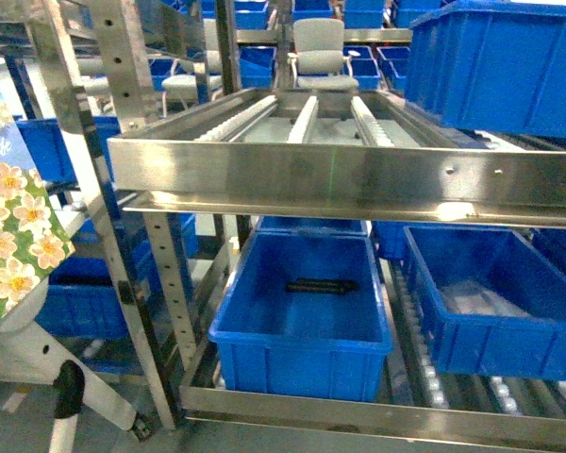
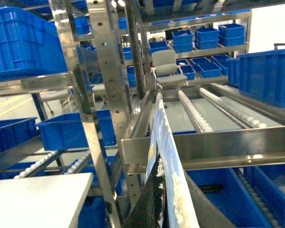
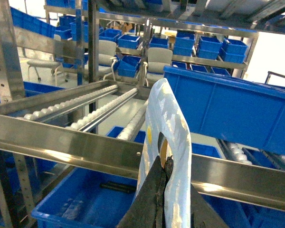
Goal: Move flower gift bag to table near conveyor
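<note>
The flower gift bag (image 1: 9, 236), blue with pale blossoms, shows at the head view's left edge. My left gripper (image 2: 167, 175) is shut on the bag's thin blue-white edge (image 2: 164, 142), which stands upright between the fingers. My right gripper (image 3: 168, 166) is shut on a pale blue-white loop of the bag (image 3: 168, 118). Neither gripper shows in the head view. The conveyor (image 1: 340, 179), steel racking with white roller tracks (image 2: 199, 109), stands directly ahead. A corner of the white table (image 2: 33, 199) lies low on the left in the left wrist view.
A blue bin (image 1: 302, 311) holding a black object (image 1: 321, 285) sits on the conveyor's lower level beside another bin (image 1: 491, 311). A large blue bin (image 1: 500, 57) rests on the upper right track. A perforated steel upright (image 2: 102, 95) stands between table and conveyor. Grey chairs (image 1: 319, 52) are behind.
</note>
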You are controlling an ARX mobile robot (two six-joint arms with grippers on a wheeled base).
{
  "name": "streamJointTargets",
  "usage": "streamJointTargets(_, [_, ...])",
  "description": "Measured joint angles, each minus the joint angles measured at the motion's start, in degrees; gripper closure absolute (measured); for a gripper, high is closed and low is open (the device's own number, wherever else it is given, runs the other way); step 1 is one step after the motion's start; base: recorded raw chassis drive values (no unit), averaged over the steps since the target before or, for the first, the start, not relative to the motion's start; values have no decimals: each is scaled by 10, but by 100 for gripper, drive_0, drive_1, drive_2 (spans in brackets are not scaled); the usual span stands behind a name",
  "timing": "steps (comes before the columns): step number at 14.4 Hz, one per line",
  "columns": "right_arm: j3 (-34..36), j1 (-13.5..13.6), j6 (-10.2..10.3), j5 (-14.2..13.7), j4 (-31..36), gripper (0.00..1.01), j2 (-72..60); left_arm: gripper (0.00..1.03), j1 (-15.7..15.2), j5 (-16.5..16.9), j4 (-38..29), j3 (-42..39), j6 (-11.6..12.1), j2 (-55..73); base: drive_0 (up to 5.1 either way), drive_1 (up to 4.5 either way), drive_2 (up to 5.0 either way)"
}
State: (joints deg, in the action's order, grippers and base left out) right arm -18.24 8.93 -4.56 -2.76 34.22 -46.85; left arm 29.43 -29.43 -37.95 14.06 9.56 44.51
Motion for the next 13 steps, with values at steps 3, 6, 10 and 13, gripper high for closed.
streamJointTargets(3, [0, 0, 0, 0, 1, 99, 1, 101, 0, 0, -1, 0, 0, 0, -497, 249, 249])
streamJointTargets(6, [0, 0, 0, 0, 1, 99, 1, 101, 0, 0, -1, 0, 0, 0, -513, 233, 233])
streamJointTargets(10, [0, 0, 0, 0, 0, 99, 1, 101, 0, 0, 1, 0, 0, 0, -499, 247, 247])
streamJointTargets(13, [0, 0, 0, 0, 1, 99, 1, 101, 0, 0, 0, 0, 0, 0, -492, 254, 254])
